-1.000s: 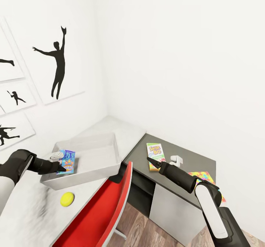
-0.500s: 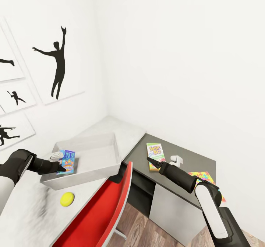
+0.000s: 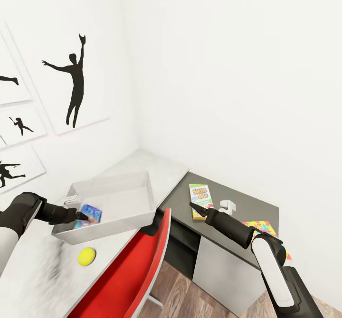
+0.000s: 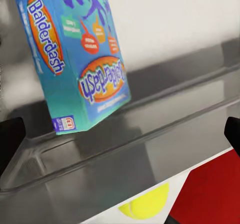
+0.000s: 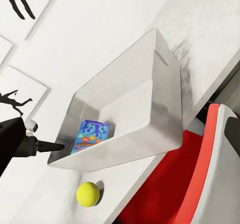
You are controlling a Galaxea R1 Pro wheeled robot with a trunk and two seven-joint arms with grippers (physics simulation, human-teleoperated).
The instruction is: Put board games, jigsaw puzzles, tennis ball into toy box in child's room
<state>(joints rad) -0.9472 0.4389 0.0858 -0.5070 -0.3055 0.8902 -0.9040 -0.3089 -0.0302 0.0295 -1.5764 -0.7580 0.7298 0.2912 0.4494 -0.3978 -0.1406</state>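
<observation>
The blue and orange board game (image 3: pixel 88 215) (image 4: pixel 80 58) (image 5: pixel 90 136) sits tilted inside the light grey toy box (image 3: pixel 118 180) (image 4: pixel 150 149) (image 5: pixel 135 103), near its left end. My left gripper (image 3: pixel 83 216) (image 4: pixel 120 139) (image 5: pixel 59 145) is open at that end, its fingers wide apart and clear of the game. The tennis ball (image 3: pixel 87 256) (image 4: pixel 145 206) (image 5: pixel 88 194) rests on the table (image 3: pixel 156 166) in front of the box. My right gripper (image 3: pixel 192 205) hovers, seemingly open and empty, over the near end of the green-edged board game (image 3: pixel 200 195). A many-coloured jigsaw puzzle (image 3: pixel 260 228) lies behind my right forearm.
A red chair (image 3: pixel 142 266) (image 5: pixel 200 184) stands tucked against the desk between my arms. The small white object (image 3: pixel 228 207) over the dark corner section (image 3: pixel 251 204) is my right wrist camera. Walls with silhouette posters close the table's far sides.
The blue board game has left my left gripper and dropped lower into the toy box, tipping flatter. Both arms have stayed in place.
</observation>
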